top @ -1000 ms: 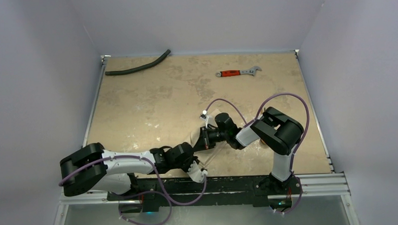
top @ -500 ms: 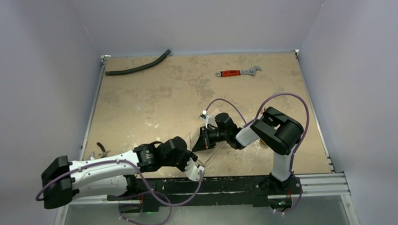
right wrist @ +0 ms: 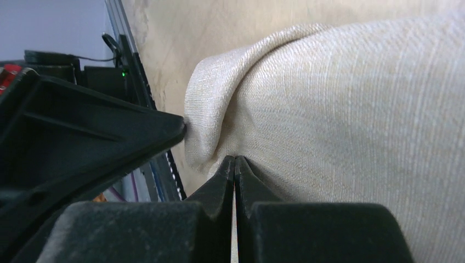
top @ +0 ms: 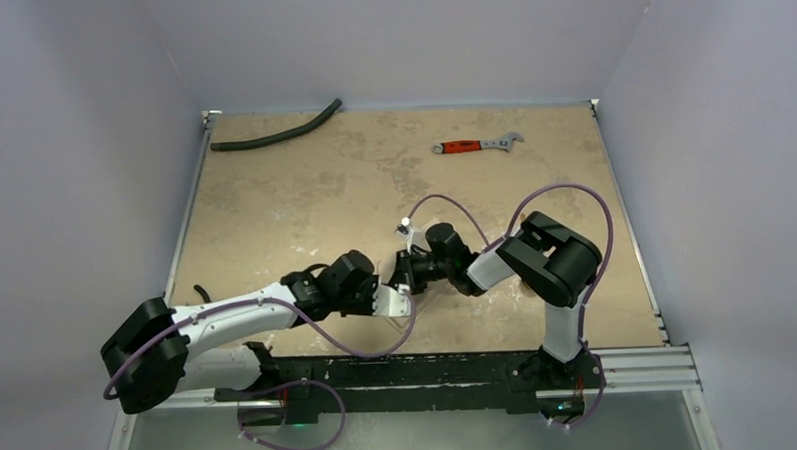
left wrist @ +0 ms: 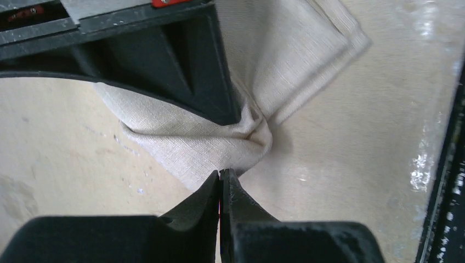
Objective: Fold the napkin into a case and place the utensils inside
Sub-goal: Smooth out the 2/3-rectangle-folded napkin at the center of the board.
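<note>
The beige napkin (left wrist: 285, 66) lies bunched on the tan table near the front middle. It fills the right wrist view (right wrist: 351, 109). In the top view the two grippers mostly hide it. My right gripper (right wrist: 234, 160) is shut and pinches a puckered fold of the cloth; it also shows in the top view (top: 401, 275) and in the left wrist view (left wrist: 175, 60). My left gripper (left wrist: 221, 174) is shut, its tips touching the napkin's lower edge just below the right gripper; no cloth shows between its jaws. It shows in the top view too (top: 395, 298). Gold utensils peek out from under my right arm.
A curved black hose (top: 276, 136) lies at the far left corner. A red-handled wrench (top: 475, 144) lies at the far right. A small dark object (top: 198, 290) peeks out by the left edge, behind the left arm. The black front rail (top: 450, 368) runs close by.
My left arm has swung away from the front rail and forward, bringing its shut gripper up against the napkin beside the right gripper. The right gripper has shifted slightly, still holding the cloth.
</note>
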You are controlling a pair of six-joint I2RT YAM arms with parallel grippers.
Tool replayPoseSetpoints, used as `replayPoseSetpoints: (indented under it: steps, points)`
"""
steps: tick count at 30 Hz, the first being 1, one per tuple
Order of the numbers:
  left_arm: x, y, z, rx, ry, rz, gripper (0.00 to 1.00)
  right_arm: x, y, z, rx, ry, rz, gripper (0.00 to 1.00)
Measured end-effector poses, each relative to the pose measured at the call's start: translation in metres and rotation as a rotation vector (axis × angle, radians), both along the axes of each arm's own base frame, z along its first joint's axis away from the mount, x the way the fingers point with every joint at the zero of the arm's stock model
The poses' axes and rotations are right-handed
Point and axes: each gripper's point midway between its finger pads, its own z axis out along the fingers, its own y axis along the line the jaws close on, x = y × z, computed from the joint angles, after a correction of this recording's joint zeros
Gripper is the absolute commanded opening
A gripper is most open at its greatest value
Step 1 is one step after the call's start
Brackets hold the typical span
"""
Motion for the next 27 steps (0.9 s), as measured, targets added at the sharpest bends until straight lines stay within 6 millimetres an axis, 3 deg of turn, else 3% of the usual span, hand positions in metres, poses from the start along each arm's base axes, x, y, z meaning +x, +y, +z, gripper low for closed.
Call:
replayPoseSetpoints:
  steps: [3,7,12,16,19,23,27]
  points:
    - [0.014,0.008,-0.004,0.004,0.027,0.071,0.02,0.012,0.011,0.002,0.009,-0.008,-0.011,0.0]
    - [0.04,0.005,0.014,-0.054,0.038,0.149,0.02,0.024,0.016,0.009,0.019,-0.029,-0.034,0.0]
    - [0.039,-0.003,0.017,-0.085,0.061,0.124,0.0,0.046,0.003,0.038,0.048,-0.06,-0.088,0.0]
    - [0.036,-0.002,0.002,-0.048,0.085,0.105,0.0,0.08,-0.023,0.067,0.059,-0.133,-0.166,0.0]
    - [0.035,-0.002,-0.006,-0.027,0.096,0.087,0.0,0.109,-0.033,0.079,0.054,-0.177,-0.208,0.0]
    - [0.034,-0.001,-0.018,0.001,0.097,0.04,0.0,0.145,-0.036,0.08,0.051,-0.204,-0.245,0.0]
    - [0.03,0.006,-0.029,0.041,0.073,-0.027,0.0,0.156,-0.031,0.06,0.042,-0.169,-0.247,0.0]
